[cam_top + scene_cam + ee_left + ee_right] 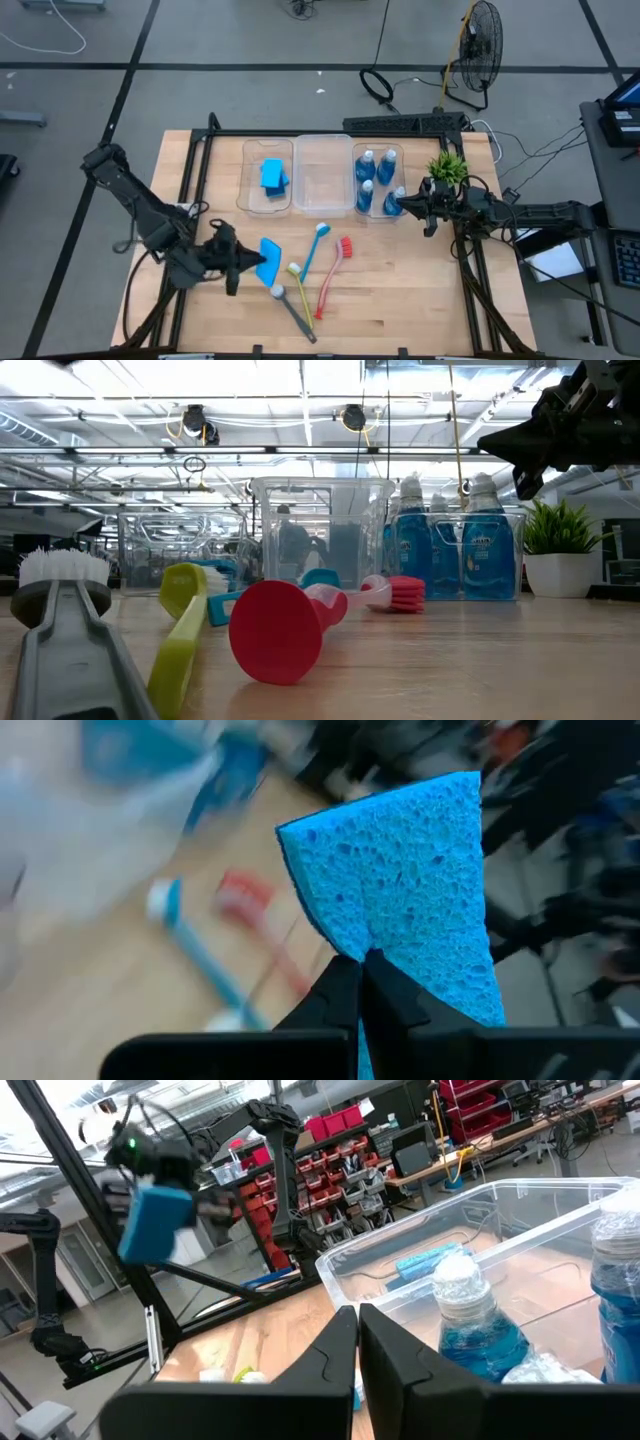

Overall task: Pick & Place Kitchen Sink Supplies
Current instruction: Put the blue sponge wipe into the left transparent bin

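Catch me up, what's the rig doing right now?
Sorting sink supplies into three clear bins. The left gripper holds a blue sponge clamped in its jaws, above the table. The right gripper, jaws shut and empty, hovers beside the bottle bin, which holds four bottles. Four brushes lie on the table; the middle bin is empty.

3 bins (323, 176) stand in a row behind 4 brushes (308, 275). Sponges (273, 176) lie in the left bin, 4 bottles (376, 180) stand in the right.

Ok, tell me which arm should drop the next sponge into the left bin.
Left. Its end effector is already shut on a blue sponge, near the left bin. The right end effector is shut and empty beside the bottle bin.
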Robot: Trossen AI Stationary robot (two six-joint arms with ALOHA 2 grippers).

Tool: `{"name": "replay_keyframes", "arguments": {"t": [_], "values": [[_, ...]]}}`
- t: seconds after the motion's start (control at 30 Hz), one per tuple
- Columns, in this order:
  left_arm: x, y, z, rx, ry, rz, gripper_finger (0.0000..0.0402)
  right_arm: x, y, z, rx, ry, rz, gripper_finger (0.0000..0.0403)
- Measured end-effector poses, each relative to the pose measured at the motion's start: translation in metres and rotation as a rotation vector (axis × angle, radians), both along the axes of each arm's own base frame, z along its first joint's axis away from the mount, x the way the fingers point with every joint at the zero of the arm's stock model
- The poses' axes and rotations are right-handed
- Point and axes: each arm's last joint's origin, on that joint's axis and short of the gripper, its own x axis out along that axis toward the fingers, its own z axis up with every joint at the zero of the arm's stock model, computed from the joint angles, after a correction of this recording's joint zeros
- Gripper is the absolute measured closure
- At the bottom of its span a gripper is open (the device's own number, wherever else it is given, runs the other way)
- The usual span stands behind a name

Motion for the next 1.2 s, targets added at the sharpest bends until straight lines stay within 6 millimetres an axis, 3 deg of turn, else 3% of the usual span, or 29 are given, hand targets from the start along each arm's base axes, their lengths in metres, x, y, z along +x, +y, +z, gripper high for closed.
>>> {"name": "replay_keyframes", "arguments": {"t": [0.17, 0.43, 0.67, 0.87, 0.93, 1.1, 1.2], "values": [[-0.004, 0.003, 0.032, 0.106, -0.204, -0.060, 0.0401, 0.000, 0.000, 0.000, 0.000, 0.000, 0.000, 0.0399], [-0.010, 0.007, 0.064, 0.255, -0.418, -0.163, 0.0401, 0.000, 0.000, 0.000, 0.000, 0.000, 0.000, 0.0399], [-0.013, 0.006, 0.080, 0.364, -0.577, -0.252, 0.0401, 0.000, 0.000, 0.000, 0.000, 0.000, 0.000, 0.0399], [-0.012, 0.006, 0.080, 0.373, -0.574, -0.247, 0.0401, 0.000, 0.000, 0.000, 0.000, 0.000, 0.000, 0.0399], [-0.011, 0.009, 0.080, 0.348, -0.554, -0.186, 0.0401, 0.000, 0.000, 0.000, 0.000, 0.000, 0.000, 0.0399], [-0.007, 0.024, 0.071, 0.221, -0.415, 0.213, 0.0401, 0.000, 0.000, 0.000, 0.000, 0.000, -0.001, 0.0399], [-0.005, 0.031, 0.065, 0.198, -0.367, 0.356, 0.0401, 0.000, 0.000, 0.000, 0.002, 0.000, -0.003, 0.0399]]}}
